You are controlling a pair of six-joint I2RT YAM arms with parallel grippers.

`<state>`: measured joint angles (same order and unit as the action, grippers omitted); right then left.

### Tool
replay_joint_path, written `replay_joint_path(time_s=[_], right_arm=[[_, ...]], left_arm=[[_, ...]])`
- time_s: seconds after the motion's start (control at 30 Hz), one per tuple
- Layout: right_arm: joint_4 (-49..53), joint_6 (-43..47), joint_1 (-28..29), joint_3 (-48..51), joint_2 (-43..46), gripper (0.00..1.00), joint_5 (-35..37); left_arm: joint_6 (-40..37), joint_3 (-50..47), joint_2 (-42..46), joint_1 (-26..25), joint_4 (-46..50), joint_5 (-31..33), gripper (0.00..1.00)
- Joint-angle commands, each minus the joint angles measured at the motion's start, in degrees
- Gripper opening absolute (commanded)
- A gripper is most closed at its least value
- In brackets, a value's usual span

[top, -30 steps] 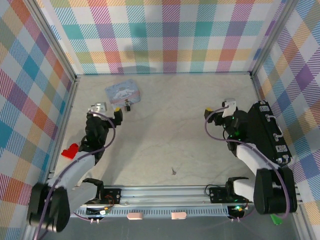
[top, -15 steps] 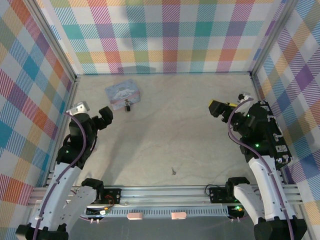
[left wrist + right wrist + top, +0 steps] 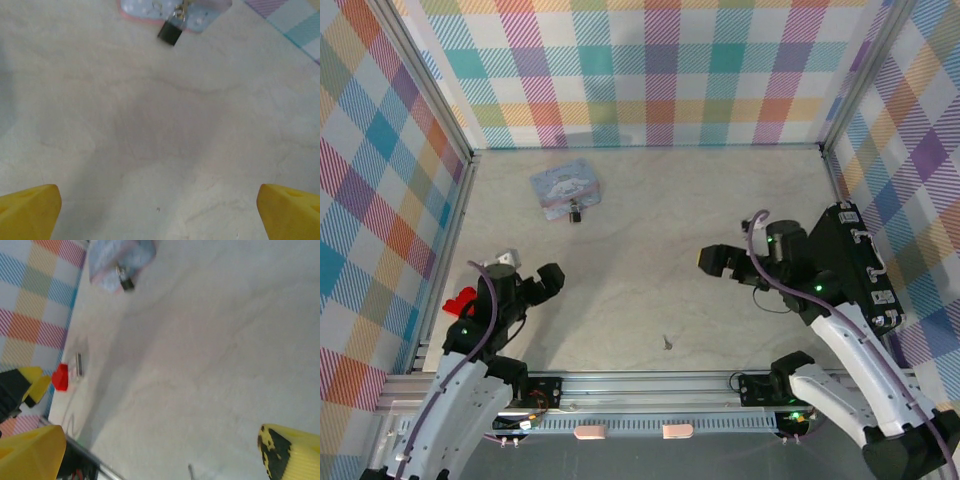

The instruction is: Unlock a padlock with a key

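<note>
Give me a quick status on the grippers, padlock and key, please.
Left gripper, right gripper open, empty. Padlock at near edge of tin. Key loose, front centre. Nothing blocking.

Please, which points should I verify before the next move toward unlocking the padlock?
1. Left pincer open and empty: ok.
2. Right pincer open and empty: ok.
3. Thin dark-grey metal key lying uncovered on the pale stone-patterned table: ok.
4. Key gripped: not ok; neither pincer touches it.
5. Small black padlock with silvery shackle in view at the edge of the pale-blue printed tin box: ok.
6. Which way the keyhole faces: cannot tell.
</note>
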<state>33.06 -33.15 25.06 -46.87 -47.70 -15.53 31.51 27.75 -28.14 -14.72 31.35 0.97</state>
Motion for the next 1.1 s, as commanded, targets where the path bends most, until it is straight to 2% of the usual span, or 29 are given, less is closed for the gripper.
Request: replay_joint_path(time_s=[0.0,0.13,0.27,0.4,0.53,0.77,1.07], right_arm=[[6.0,-5.3,6.7,0.8,-2.8,0.96,6.8],[9.5,-11.2,16.8,0.3,-7.3,0.94,13.1],[12.1,-19.3,24.8,-0.2,-11.6,0.92,16.3],[17.3,-29.2,31.4,-2.6,-17.6,0.89,18.7],[21.1,-37.5,35.4,-4.0,-21.2,0.88,20.0],[22.4,-48.4,40.3,-6.8,-27.6,0.82,21.2],[16.7,-60.7,43.6,-9.8,-36.3,0.69,20.3]], left_arm=[[1.2,-2.2,3.5,-2.0,0.3,-0.9,1.0],[0.7,-5.6,5.2,-4.7,-1.2,-0.8,1.0],[-1.0,-6.7,5.5,-7.9,-4.2,-0.9,1.0],[-6.7,-5.0,4.8,-9.7,-5.6,-0.5,1.0],[-6.3,-7.5,7.7,-9.8,-8.6,-0.7,1.0],[-5.5,-8.1,17.6,-9.9,-3.0,2.4,1.0],[-5.8,-7.4,13.8,-9.9,-3.7,0.5,1.0]])
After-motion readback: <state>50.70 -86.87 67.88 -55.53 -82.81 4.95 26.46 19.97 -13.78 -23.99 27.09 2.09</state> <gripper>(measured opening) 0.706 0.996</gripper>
